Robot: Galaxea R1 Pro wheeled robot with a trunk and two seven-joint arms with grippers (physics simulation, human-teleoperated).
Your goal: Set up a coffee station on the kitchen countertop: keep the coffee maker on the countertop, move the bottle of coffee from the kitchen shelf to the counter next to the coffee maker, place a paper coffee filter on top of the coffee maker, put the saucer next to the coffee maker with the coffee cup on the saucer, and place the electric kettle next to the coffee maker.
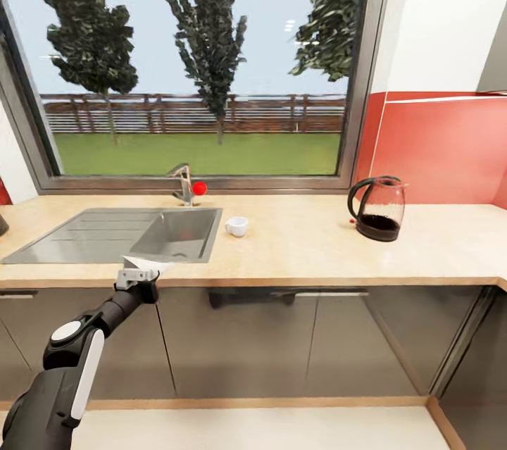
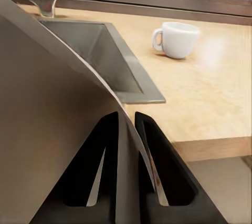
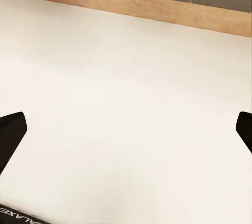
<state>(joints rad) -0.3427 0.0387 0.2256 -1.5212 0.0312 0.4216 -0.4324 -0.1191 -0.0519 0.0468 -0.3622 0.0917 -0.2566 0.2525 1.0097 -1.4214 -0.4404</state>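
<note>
- At the front edge of the countertop (image 1: 296, 253), the left gripper (image 1: 138, 272) is hovering just before the sink (image 1: 113, 233), its two fingers clenched on a paper coffee filter (image 1: 146, 265)
- Seen from the left wrist, the black wedge-shaped fingers (image 2: 157, 161) are pinching the filter's thin curved sheet (image 2: 47, 129), which is showing grey and smooth and rising past the gripper toward the basin
- Beyond the gripper, the white coffee cup (image 1: 236, 226) is standing upright on the pale wood-grain countertop, just beside the sink's right rim and well apart from the filter
- Farther right, the electric kettle (image 1: 378, 208), clear-bodied with a black handle and base, is standing near the red backsplash (image 1: 443, 147)
- Behind the brushed-metal sink, a faucet (image 1: 184, 184) with a red knob is sitting under the window (image 1: 190, 63)
- Over a plain cream floor (image 3: 126, 108), the right gripper (image 3: 126, 134) is hanging released, black fingertips spread wide apart, holding nothing
</note>
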